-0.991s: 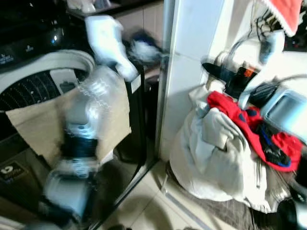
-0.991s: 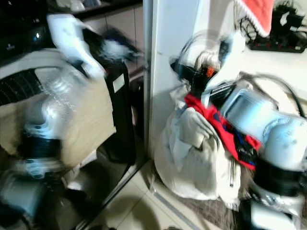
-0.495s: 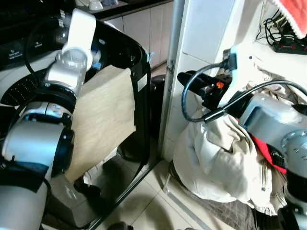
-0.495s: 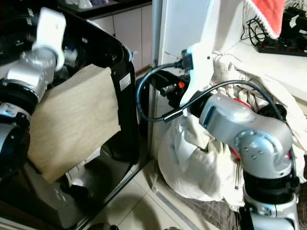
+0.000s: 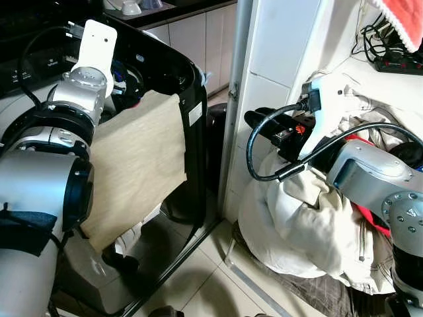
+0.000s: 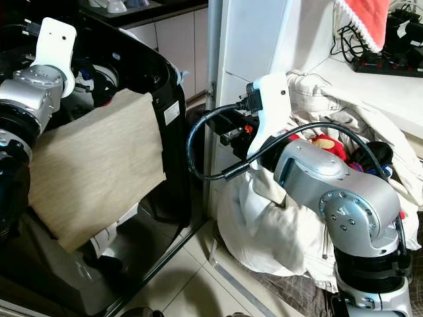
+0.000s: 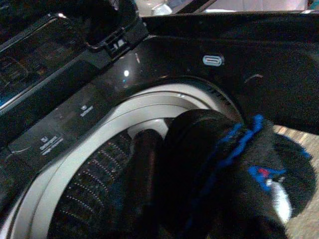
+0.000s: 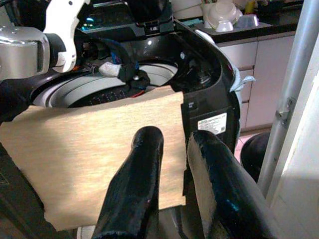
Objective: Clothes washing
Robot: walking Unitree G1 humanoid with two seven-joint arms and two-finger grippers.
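My left gripper (image 5: pixel 122 71) hangs over the open top of the black washing machine (image 5: pixel 192 79), shut on a dark garment with blue trim (image 7: pixel 234 164). The grey ribbed drum (image 7: pixel 94 169) lies just under it. My right gripper (image 5: pixel 254 119) is held up beside the white wall edge, in front of the laundry pile. Its fingers (image 8: pixel 144 149) point at the machine, open by a narrow gap with nothing between them. The pile holds a big cream garment (image 5: pixel 304 218) and a red piece (image 6: pixel 324 142).
A beige sheet (image 5: pixel 139 165) hangs over the machine's front rim. A metal pole (image 5: pixel 234 86) and white wall corner (image 5: pixel 277 59) separate the machine from the pile. A power strip with cables (image 5: pixel 396 63) lies on the ledge under a red cloth (image 5: pixel 400 20). The floor (image 5: pixel 198 290) is tiled.
The blur has settled. My left arm has gone from in front of the beige sheet to over the drum with the dark garment. My right arm has shifted a little.
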